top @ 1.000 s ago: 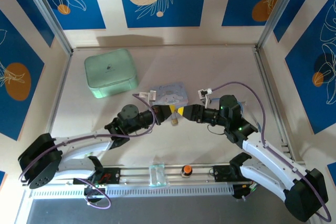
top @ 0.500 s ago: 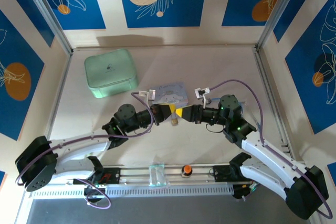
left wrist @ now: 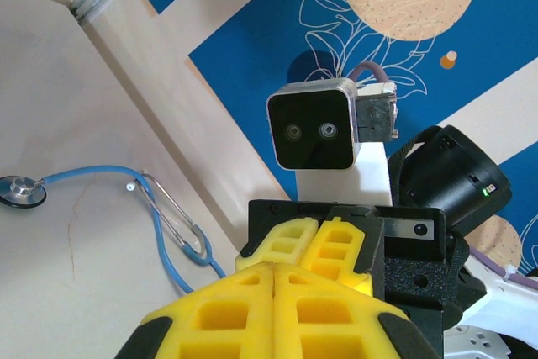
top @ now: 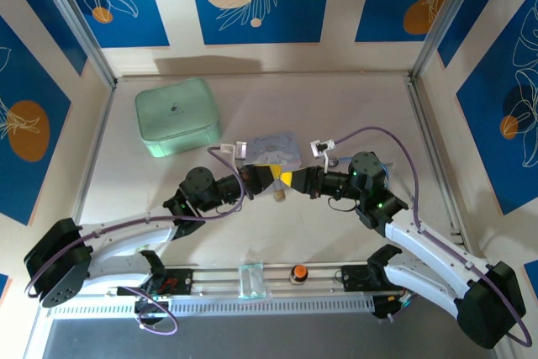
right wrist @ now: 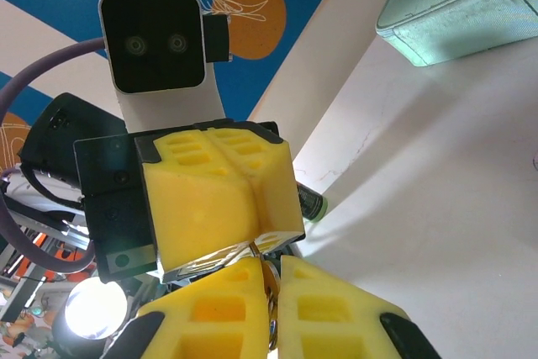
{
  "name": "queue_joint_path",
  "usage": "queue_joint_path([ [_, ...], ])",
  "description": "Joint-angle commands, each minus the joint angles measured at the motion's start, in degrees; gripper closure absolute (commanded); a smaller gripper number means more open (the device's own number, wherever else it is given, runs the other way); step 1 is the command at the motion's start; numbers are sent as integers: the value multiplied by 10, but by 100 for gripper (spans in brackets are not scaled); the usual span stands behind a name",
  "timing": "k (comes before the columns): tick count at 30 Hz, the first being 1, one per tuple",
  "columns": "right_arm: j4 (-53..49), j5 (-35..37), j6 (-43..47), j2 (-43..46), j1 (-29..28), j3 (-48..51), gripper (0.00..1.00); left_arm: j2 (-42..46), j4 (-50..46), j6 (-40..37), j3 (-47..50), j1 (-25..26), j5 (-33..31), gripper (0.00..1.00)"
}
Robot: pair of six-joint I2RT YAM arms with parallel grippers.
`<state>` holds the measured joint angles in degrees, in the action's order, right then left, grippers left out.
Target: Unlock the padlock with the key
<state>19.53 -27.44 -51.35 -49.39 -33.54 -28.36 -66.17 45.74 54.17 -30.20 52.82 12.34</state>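
Brass-coloured and tiny, the padlock (top: 278,194) hangs over the middle of the table (top: 361,107), just under the spot where the two grippers meet tip to tip. The left gripper (top: 270,177) reaches in from 9 o'clock with its yellow fingers (right wrist: 210,199) pressed together. By my reading they pinch the lock, whose metal glints at their tips in the right wrist view. The right gripper (top: 288,179) comes from 3 o'clock, its fingers just closing on the lock's shackle, with no key between them.

The lock is picked up, and it is passing from the left gripper to the right. Whether the key is seated in the keyhole I cannot tell, and the shackle is too small to judge. Most likely left to do: pick up the key, seat it, turn it, free the shackle.

A pale blue box (top: 273,149) lies at 12 o'clock of the lock, a green case (top: 176,115) at 10 o'clock, and an orange-and-black knob (top: 298,273) at 6 o'clock.
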Motion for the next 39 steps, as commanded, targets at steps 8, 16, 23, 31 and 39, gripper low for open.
queue_joint_path([
  [8,5,3,5,7,-7,12,100,-5,18,8,8,-3,-6,94],
  [16,-56,58,-1,24,7,34,100,53,-143,-14,15,-3,-153,28],
  [23,-231,194,26,24,11,12,100,9,-338,-66,-41,19,-215,28],
  [31,-306,252,25,7,22,17,100,-113,-311,-93,-60,55,-244,29],
  [39,-315,266,28,11,22,33,100,-235,-233,-102,-81,55,-241,28],
])
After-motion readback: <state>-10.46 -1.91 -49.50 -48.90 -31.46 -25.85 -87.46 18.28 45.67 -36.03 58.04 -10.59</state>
